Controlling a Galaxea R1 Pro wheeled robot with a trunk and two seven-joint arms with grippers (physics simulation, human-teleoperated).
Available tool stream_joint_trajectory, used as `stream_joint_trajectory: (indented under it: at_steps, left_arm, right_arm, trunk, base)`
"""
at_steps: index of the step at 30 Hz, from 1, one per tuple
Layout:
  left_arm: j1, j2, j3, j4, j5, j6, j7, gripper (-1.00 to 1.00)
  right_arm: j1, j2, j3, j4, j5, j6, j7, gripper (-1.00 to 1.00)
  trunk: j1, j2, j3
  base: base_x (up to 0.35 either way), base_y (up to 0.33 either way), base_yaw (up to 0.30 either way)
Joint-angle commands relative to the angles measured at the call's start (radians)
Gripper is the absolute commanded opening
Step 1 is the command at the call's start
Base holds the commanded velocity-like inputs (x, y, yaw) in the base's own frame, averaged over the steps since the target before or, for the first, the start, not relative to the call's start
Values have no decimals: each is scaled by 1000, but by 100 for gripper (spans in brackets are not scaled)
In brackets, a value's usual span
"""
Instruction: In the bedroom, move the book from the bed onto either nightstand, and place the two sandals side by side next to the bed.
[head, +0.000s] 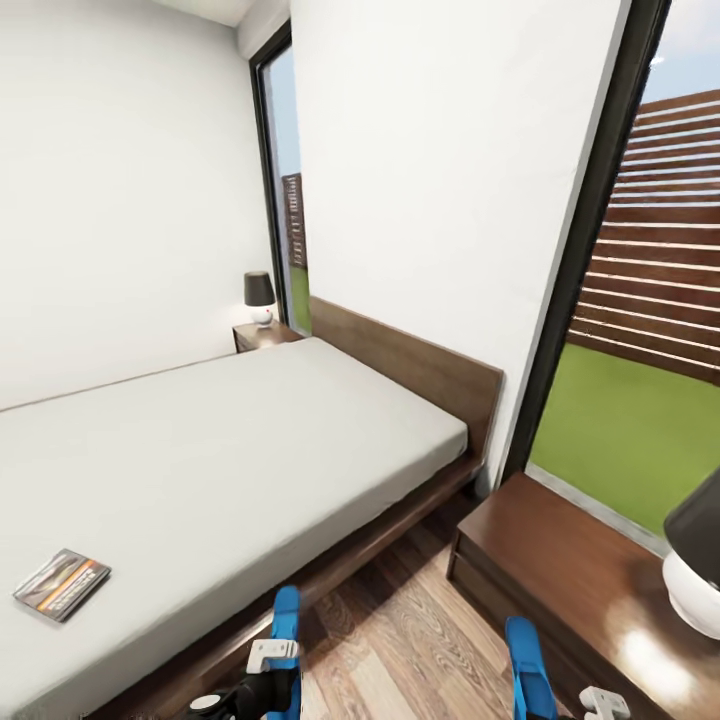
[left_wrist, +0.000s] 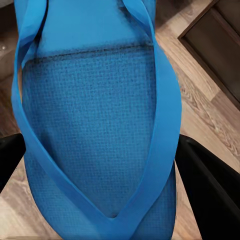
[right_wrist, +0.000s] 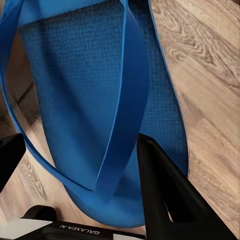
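The book (head: 62, 585), dark-covered with an orange band, lies flat on the bed (head: 230, 450) near its near edge. One blue sandal (head: 286, 620) stands up over the floor beside the bed frame, with my left gripper (left_wrist: 100, 145) shut on it, black fingers (left_wrist: 210, 190) at either side of the sole. The other sandal (head: 525, 660) is lifted further right, and my right gripper (right_wrist: 80, 142) is shut on it by the sole and strap. A nightstand (head: 262, 336) stands at the bed's far side; a second nightstand (head: 550, 560) is near me on the right.
A dark-shaded lamp (head: 259, 297) sits on the far nightstand and another lamp (head: 695, 565) on the near one. A strip of wood-plank floor (head: 400, 620) runs between the bed frame and the near nightstand. A dark-framed glass door (head: 640, 380) is behind it.
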Motion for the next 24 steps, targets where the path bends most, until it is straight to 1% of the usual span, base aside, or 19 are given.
stream_joint_trajectory:
  at_steps: [1,24]
  left_arm:
    - [-1,0,0,1,7,-2,-3,-100]
    - [-1,0,0,2,7,-2,-4,-100]
  right_arm:
    - [0,0,-6,-1,-2,7,5,-100]
    - [0,0,-6,-1,-2,7,5,-100]
  trunk:
    - [0,-1,-1]
    - [0,-1,-1]
  base:
    - [0,0,292]
    - [0,0,292]
